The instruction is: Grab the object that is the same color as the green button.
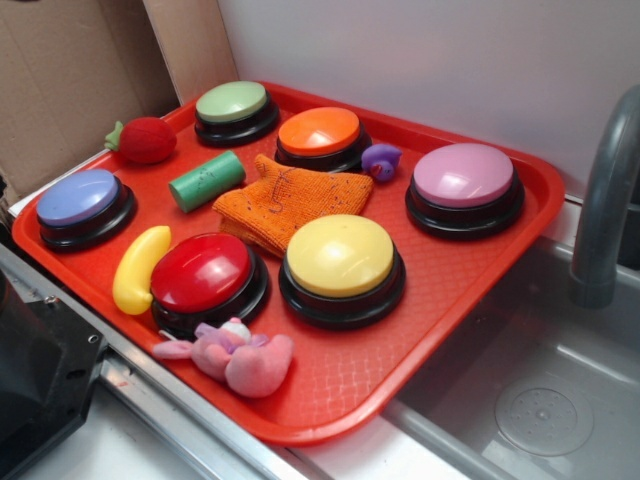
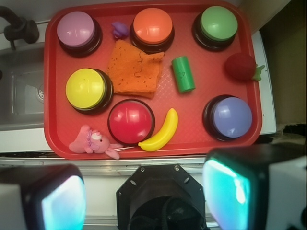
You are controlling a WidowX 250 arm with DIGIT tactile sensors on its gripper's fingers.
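**Six dome buttons on a red tray, fingers spread high above it**

Six dome buttons sit on the red tray (image 2: 53, 120), seen from the wrist view with the two fingers (image 2: 62, 201) spread wide apart at the bottom edge, holding nothing and well clear of everything on the tray. The gripper (image 2: 144, 203) hangs above the tray's near edge.

The green cylinder (image 2: 183, 74) lies on its side well ahead of the fingers, a little to the right of the gap between them. It rests on bare tray, just beside the right edge of the orange knitted cloth (image 2: 134, 72) and apart from it. Beyond the cylinder and slightly further right stands the green button (image 2: 218, 23) at the tray's far right corner. The orange button (image 2: 152, 26) is beyond the cloth, and the pink-purple button (image 2: 76, 28) is at the far left corner, with a small purple toy (image 2: 119, 29) between those two.

Nearer the fingers, the red button (image 2: 130, 121) sits almost straight ahead of the gap, with the yellow banana (image 2: 161, 131) just beside it on the right. The blue-lavender button (image 2: 231, 116) lies ahead of the right finger, the yellow button (image 2: 86, 88) ahead of the left. A pink plush toy (image 2: 93, 142) lies at the near edge, and a red strawberry (image 2: 242, 66) at the right rim.

A sink (image 1: 540, 400) adjoins the tray on the left.
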